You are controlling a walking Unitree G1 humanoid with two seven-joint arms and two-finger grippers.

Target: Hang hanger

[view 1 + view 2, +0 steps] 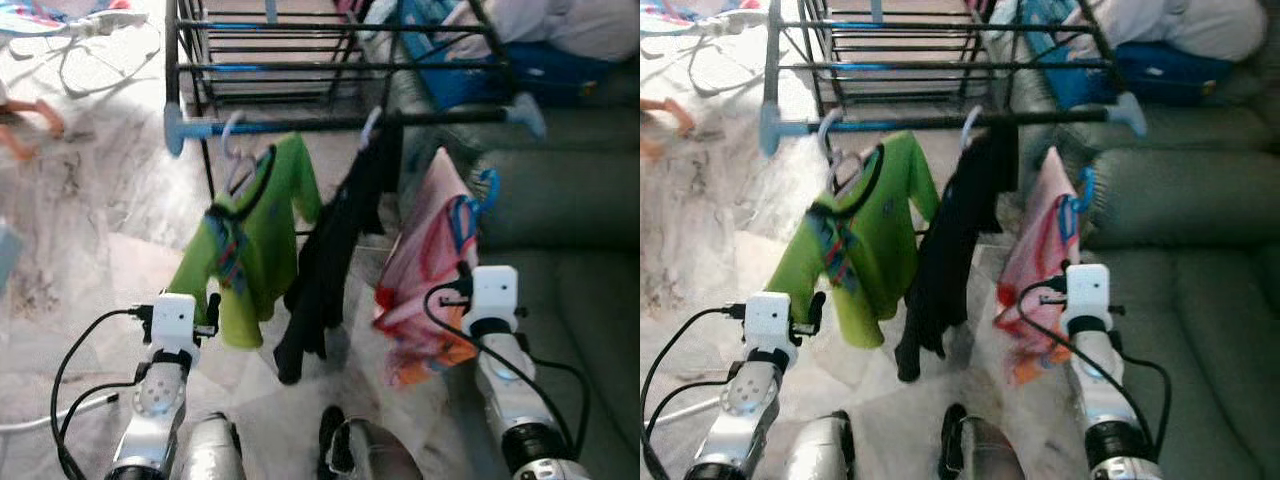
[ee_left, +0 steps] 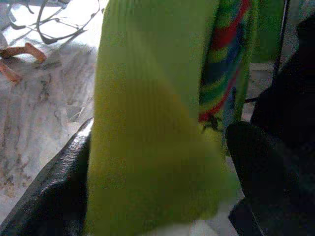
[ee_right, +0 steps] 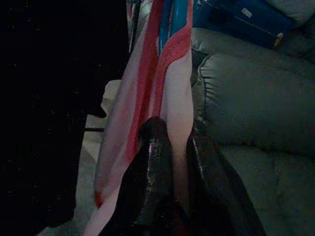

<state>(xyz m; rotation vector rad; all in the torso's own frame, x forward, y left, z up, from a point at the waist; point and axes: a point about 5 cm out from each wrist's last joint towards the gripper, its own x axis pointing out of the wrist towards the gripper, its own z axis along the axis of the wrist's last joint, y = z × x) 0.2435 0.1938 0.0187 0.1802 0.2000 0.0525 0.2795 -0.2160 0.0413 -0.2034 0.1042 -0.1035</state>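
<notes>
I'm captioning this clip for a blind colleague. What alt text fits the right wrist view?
The right hand pinches a pink garment with red trim between its two black fingers, holding it up on a blue hanger. A grey-green sofa sits beside it, and a dark garment hangs on the other side.

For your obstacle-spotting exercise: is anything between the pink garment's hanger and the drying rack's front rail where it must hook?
Nothing visible blocks it. The right gripper grips the pink garment, whose blue hanger sits below the front rail; the black garment hangs beside it.
</notes>
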